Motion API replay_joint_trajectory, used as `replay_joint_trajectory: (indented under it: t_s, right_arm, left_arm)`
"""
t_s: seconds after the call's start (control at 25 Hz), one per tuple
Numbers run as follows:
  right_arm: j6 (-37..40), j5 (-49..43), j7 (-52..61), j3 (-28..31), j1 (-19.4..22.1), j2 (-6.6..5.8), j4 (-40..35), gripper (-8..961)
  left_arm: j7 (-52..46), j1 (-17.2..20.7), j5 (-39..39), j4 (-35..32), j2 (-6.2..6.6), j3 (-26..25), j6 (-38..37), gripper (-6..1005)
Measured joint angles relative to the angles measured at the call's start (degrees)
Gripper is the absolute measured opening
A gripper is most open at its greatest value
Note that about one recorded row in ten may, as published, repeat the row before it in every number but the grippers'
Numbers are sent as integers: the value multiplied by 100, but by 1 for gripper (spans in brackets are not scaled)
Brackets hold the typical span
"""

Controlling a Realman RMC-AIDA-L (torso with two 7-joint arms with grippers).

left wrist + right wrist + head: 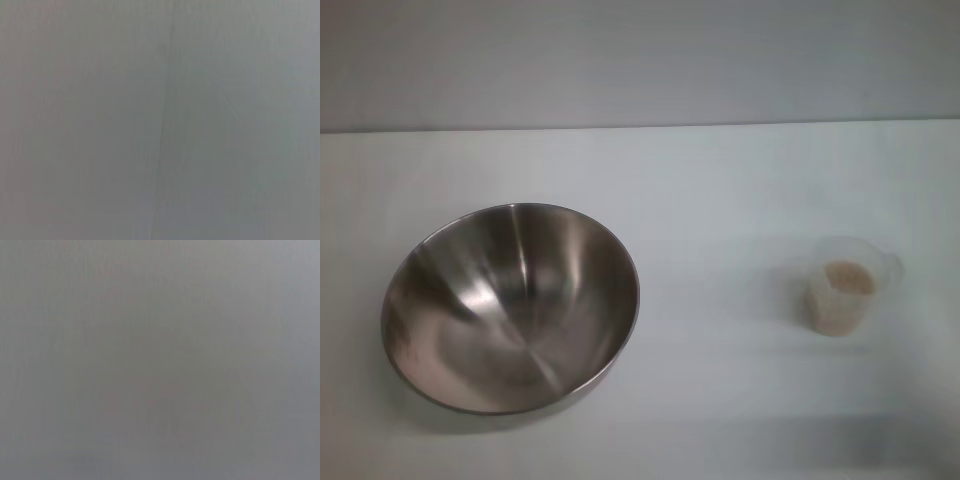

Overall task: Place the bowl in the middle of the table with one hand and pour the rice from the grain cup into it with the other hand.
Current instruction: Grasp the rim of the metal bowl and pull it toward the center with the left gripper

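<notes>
no writing, label, brand, number or sign can be read anywhere, not on the bowl, the cup or the counter.

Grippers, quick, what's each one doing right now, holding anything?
Left gripper: not in view in any picture, but it is open and still, holding nothing.
Right gripper: not in view either.
</notes>
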State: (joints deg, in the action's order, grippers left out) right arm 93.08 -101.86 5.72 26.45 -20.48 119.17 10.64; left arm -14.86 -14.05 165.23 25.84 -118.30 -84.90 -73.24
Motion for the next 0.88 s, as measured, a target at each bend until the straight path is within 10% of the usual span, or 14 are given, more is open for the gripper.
replay_joint_trajectory:
  t_s: [0.6,0.88]
  right_arm:
    - [-19,0,-1,0,-27,0,-9,679]
    - [-94,0,-1,0,-46,1,-47,679]
  left_arm:
    - [335,-42,1,214,-7,-155,227,857]
    - [304,226,3,2669,20,-798,3442,855]
